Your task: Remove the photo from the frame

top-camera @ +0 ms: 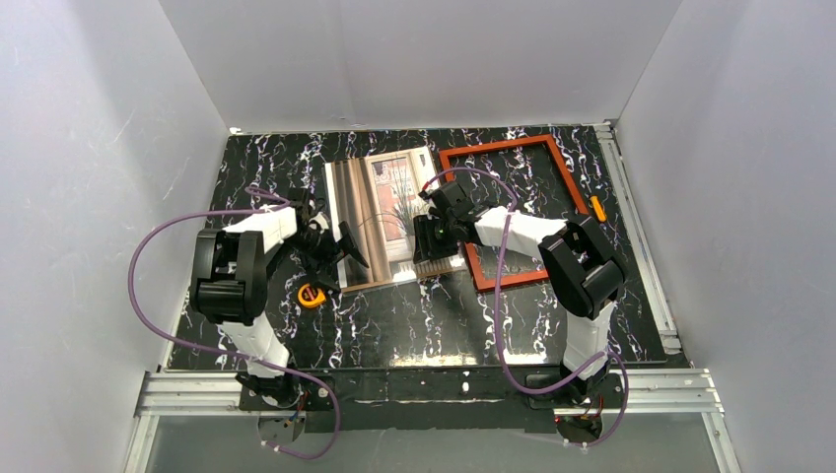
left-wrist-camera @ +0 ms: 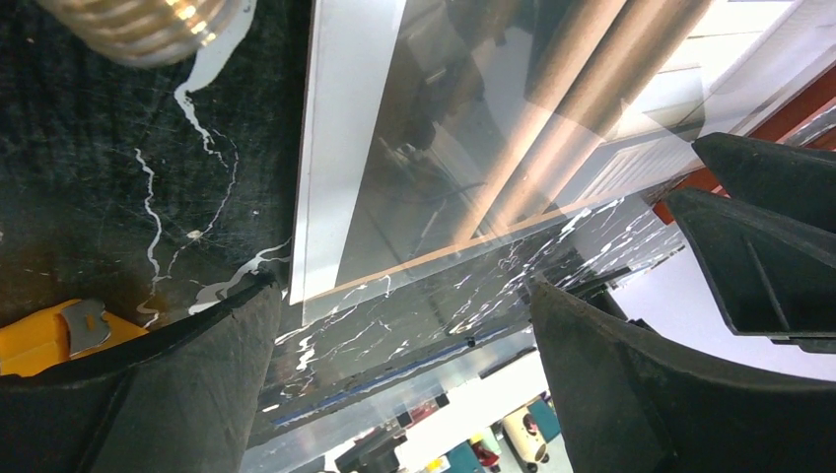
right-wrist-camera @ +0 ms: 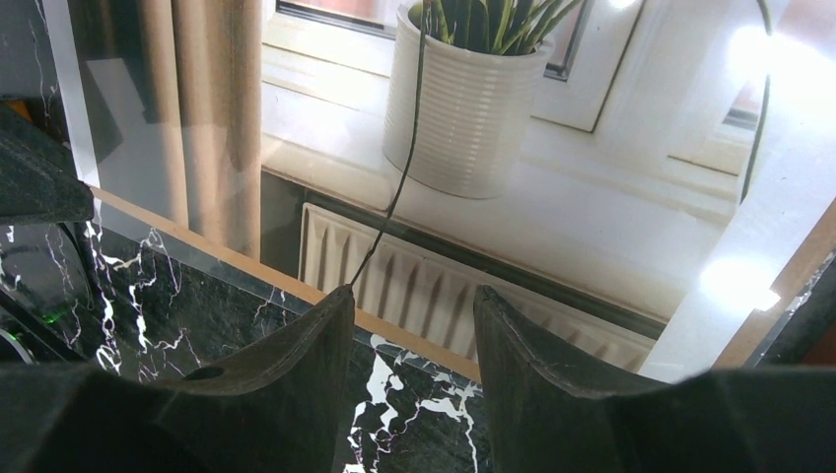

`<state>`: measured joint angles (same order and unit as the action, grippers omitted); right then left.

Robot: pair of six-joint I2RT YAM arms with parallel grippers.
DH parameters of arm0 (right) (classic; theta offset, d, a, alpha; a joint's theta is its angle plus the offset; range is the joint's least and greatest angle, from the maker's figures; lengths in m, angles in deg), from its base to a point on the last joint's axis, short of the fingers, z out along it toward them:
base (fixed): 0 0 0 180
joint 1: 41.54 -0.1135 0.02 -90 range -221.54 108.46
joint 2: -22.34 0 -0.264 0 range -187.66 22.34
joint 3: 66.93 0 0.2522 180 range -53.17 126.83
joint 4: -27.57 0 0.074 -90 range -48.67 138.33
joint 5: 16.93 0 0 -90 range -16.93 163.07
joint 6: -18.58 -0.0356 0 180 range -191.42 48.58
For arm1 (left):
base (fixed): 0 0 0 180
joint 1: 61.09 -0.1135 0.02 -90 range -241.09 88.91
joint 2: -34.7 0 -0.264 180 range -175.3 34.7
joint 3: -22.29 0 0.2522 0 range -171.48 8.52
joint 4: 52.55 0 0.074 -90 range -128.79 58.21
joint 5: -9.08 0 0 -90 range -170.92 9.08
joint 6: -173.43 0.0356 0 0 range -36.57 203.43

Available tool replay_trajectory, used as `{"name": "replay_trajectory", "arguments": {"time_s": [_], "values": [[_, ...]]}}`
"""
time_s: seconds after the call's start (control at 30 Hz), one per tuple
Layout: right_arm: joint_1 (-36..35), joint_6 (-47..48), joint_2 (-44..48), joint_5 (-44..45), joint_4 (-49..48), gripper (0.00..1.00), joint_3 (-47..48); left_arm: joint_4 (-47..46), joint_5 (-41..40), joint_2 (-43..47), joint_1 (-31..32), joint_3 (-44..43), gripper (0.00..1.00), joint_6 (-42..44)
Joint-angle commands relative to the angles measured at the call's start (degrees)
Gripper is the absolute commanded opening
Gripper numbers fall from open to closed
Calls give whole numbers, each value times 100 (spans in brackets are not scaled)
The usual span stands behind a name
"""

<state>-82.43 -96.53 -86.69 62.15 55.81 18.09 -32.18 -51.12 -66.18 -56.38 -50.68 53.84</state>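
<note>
The photo point(top-camera: 380, 212), a print of a window with brown curtains and a potted plant, lies flat on the dark marble table, left of the frame and outside it. The frame point(top-camera: 493, 146) is a hollow red-brown border at the back right, with bare table inside. My left gripper point(top-camera: 347, 258) is open at the photo's near left corner; its wrist view shows the jaws point(left-wrist-camera: 402, 288) wide apart over the photo's point(left-wrist-camera: 473, 128) glossy edge. My right gripper point(top-camera: 431, 251) is open above the photo's near edge, its jaws point(right-wrist-camera: 414, 293) apart in front of the printed plant pot point(right-wrist-camera: 463, 99).
A small orange round object point(top-camera: 312, 295) lies by the left gripper, also in the left wrist view point(left-wrist-camera: 39, 340). A small orange piece point(top-camera: 597, 208) lies right of the frame. White walls close in the table on three sides.
</note>
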Motion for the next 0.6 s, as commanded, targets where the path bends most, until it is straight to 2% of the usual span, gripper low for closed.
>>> {"name": "replay_trajectory", "arguments": {"time_s": [0.0,0.43,0.57], "values": [[10,14,-140,-99,-24,56,98,272,-2,134,39,276,100,-4],[11,75,-269,-133,140,55,250,-39,-81,790,39,503,100,1],[10,82,-287,-140,181,55,291,-197,102,731,39,515,94,-86]]}}
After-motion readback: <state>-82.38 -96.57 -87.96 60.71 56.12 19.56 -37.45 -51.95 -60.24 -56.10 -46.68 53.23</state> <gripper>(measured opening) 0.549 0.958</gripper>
